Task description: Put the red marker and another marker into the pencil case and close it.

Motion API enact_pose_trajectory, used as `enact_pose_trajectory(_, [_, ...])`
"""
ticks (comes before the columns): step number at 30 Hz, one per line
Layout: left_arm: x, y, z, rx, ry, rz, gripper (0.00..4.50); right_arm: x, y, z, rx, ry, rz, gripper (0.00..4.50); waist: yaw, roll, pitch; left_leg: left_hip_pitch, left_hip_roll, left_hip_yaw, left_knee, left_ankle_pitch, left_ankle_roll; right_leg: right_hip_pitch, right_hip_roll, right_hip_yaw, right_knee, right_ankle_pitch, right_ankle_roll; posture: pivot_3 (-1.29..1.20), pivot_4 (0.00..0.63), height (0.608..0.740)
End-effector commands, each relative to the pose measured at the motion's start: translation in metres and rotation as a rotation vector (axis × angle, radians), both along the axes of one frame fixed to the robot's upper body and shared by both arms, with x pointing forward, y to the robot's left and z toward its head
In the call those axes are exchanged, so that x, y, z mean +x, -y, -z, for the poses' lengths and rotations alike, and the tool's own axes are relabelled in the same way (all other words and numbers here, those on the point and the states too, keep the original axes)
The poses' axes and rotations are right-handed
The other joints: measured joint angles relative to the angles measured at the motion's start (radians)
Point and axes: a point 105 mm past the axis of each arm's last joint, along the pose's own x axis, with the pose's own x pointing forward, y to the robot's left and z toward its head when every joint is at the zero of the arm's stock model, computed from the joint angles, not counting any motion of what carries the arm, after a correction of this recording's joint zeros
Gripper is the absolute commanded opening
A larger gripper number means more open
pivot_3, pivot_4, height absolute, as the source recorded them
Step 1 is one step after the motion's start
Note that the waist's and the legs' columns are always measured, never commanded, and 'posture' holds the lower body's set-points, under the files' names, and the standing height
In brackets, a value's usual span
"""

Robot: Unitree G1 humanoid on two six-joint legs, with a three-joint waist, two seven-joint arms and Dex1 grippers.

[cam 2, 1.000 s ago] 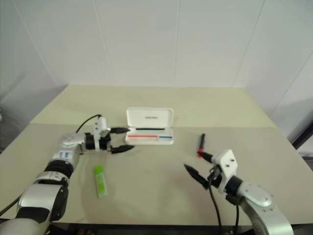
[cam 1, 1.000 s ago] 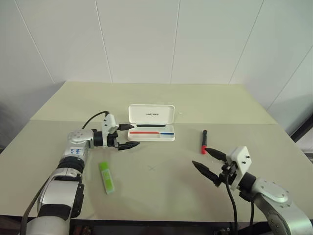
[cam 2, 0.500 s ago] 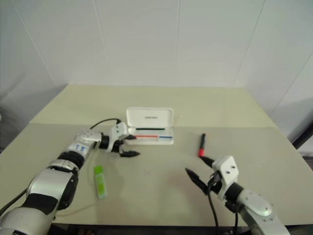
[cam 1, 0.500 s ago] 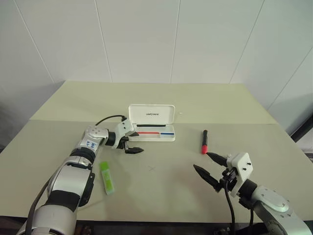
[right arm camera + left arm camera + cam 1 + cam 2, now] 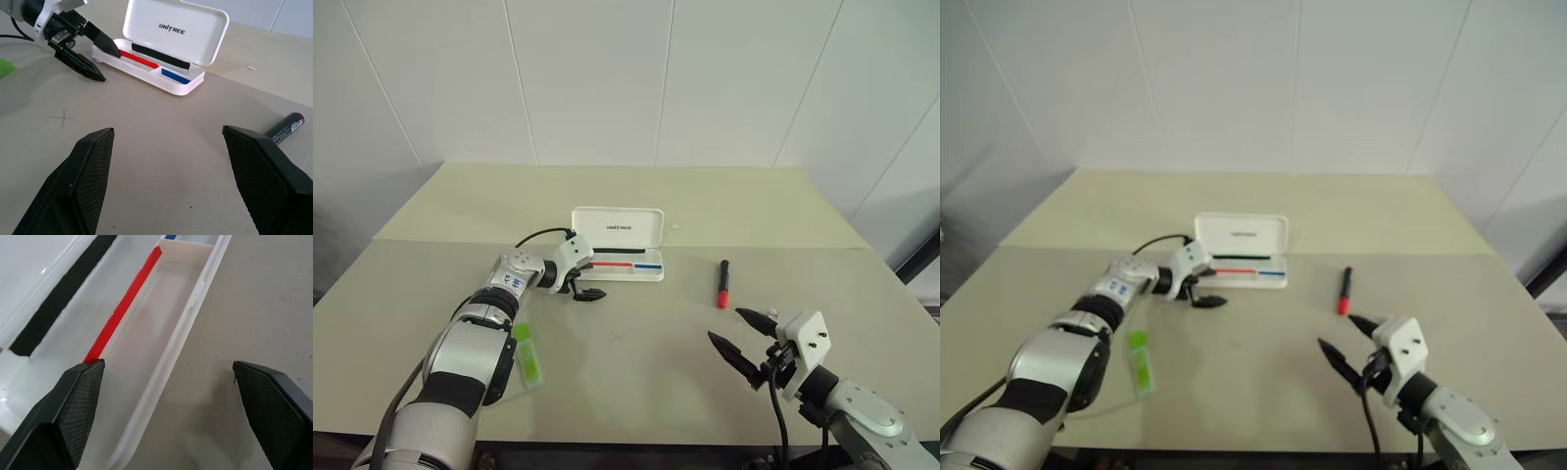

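White hard case: the pencil case [image 5: 618, 257] lies open on the table [image 5: 636, 362], lid standing up at the back, tray facing the robot; red and blue stripes show inside, and no marker shows in it.
Red marker: the red marker [image 5: 722, 284] lies flat on the table to the right of the case, well apart from it, black cap end pointing away from the robot.
Green marker: the light green marker [image 5: 527, 353] lies flat on the near left of the table, beside the left forearm and well apart from the case.
Left gripper: the left gripper [image 5: 583, 279] has its fingers spread wide and holds nothing; one finger sits over the tray's left end, the other outside its front wall, as the left wrist view shows.
Right gripper: the right gripper [image 5: 741, 334] hovers with fingers wide apart and empty, nearer the robot than the red marker.
Handling, markers: both look light, stiff and smooth; the round red one would likely roll or slip if pinched near an end, so a grip across the middle of the body seems safest.
Handling, case: thin, light plastic that probably slides when pushed; closing the lid likely calls for a gentle press on its upper edge while the tray is steadied.
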Motion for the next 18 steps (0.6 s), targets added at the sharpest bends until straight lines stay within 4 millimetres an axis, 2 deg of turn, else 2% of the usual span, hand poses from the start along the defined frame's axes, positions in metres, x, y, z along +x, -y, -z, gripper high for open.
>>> enact_pose_trajectory(1, [0.0006,0.0041,-0.0023,-0.002,-0.026,-0.004,4.47,-0.0015,0.0000,-0.0145,0.001,0.058,0.001,4.50,0.000,0.000,0.000,0.000,0.000,0.000,0.000,0.000,0.000,0.000,0.000,0.000,0.000,0.000,0.000,0.00,0.150,0.740])
enact_pose_trajectory(3, [0.0004,0.0044,0.0004,-0.017,-0.053,-0.023,4.47,-0.0003,0.0002,-0.0154,0.000,0.059,0.000,4.50,0.000,0.000,0.000,0.000,0.000,0.000,0.000,0.000,0.000,0.000,0.000,0.000,0.000,0.000,0.000,0.00,0.150,0.740])
enact_pose_trajectory(14, [-0.0004,-0.0001,0.0061,0.014,-0.048,-0.025,0.94,0.0017,0.0014,-0.0174,-0.005,0.064,0.000,4.50,0.000,0.000,0.000,0.001,0.000,0.000,0.000,0.000,0.000,0.002,0.000,0.000,0.000,0.000,0.000,0.00,0.150,0.740])
enact_pose_trajectory(17, [-0.0003,-0.0018,0.0029,-0.001,-0.029,-0.018,0.09,0.0024,0.0013,-0.0183,-0.006,0.066,-0.007,4.50,-0.001,0.000,0.000,0.001,0.000,0.000,0.001,0.000,0.000,0.002,0.000,0.000,0.001,0.000,0.000,0.00,0.150,0.740])
enact_pose_trajectory(18, [-0.0001,-0.0023,0.0012,-0.007,-0.019,-0.016,0.03,0.0025,0.0012,-0.0185,-0.007,0.066,-0.010,4.50,-0.002,0.000,0.000,0.002,0.000,0.000,0.001,0.000,0.000,0.002,0.000,0.000,0.001,0.000,0.000,0.00,0.150,0.740])
